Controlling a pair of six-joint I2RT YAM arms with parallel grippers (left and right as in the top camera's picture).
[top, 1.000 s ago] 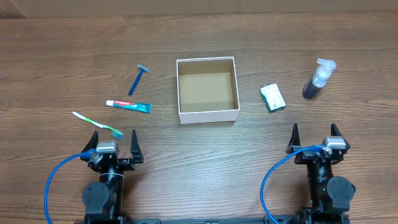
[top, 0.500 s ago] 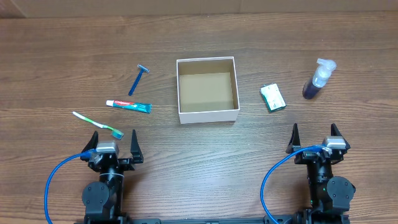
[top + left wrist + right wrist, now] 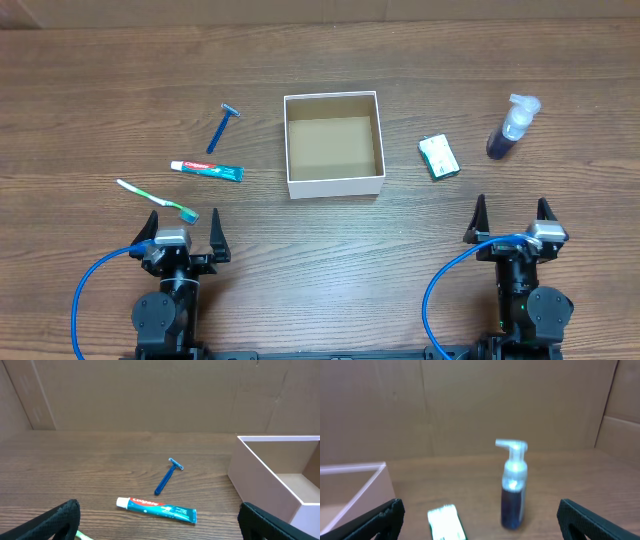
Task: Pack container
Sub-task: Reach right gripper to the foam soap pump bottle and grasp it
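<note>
The container, a square shallow cardboard box with white walls and a brown inside, sits mid-table and holds nothing; it also shows in the left wrist view and the right wrist view. Left of it lie a blue razor, a toothpaste tube and a green-white toothbrush. Right of it lie a green-white packet and an upright blue pump bottle. My left gripper is open and empty near the front edge. My right gripper is open and empty, front right.
Brown cardboard panels wall off the far side of the wooden table. Blue cables loop beside each arm base at the front.
The right gripper has shifted slightly right and toward the front; its view is blurred. The left arm and the objects have not moved.
</note>
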